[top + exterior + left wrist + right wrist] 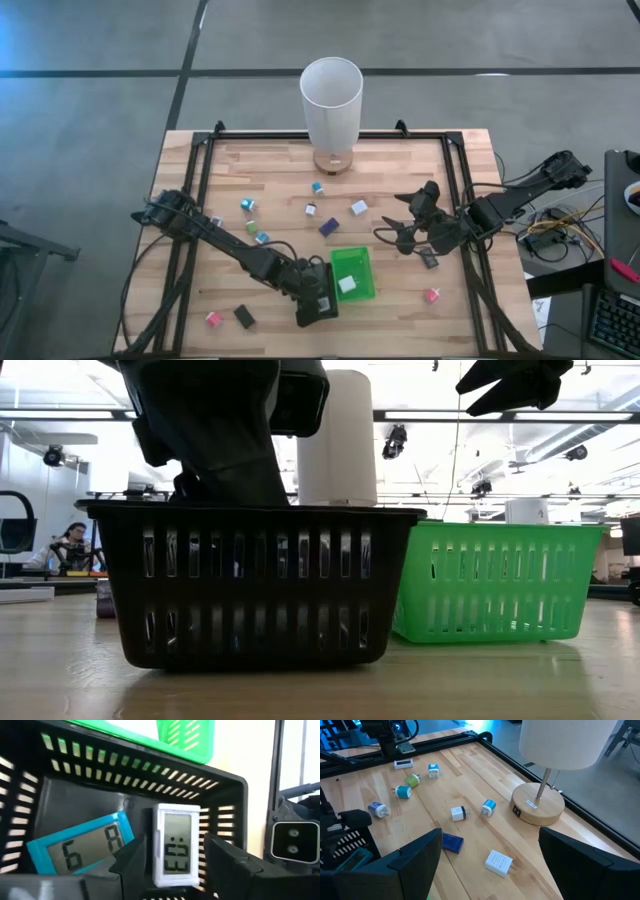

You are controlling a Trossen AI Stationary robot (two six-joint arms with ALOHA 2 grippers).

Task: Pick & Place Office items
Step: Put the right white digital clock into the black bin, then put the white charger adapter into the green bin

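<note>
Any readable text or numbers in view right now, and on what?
"6 A": as it appears on the blue-framed display lying in the black basket.
White-framed display beside it: segments lit, characters unclear.
Dark label on the lamp's wooden base: too small to read.

Between my left fingers [170, 865] a white little clock [175, 851] stands upright on the floor of the black tray, its grey display facing me; a blue-framed clock [80, 847] lies tilted just beside it. A white block [347, 285] sits in the green tray. Out on the worktop lie a flat white block [498, 862], a dark blue block [452, 843], a white plug [458, 813], a blue-and-white plug [488, 807], a teal one [402, 792] and a pink block [432, 295].
</note>
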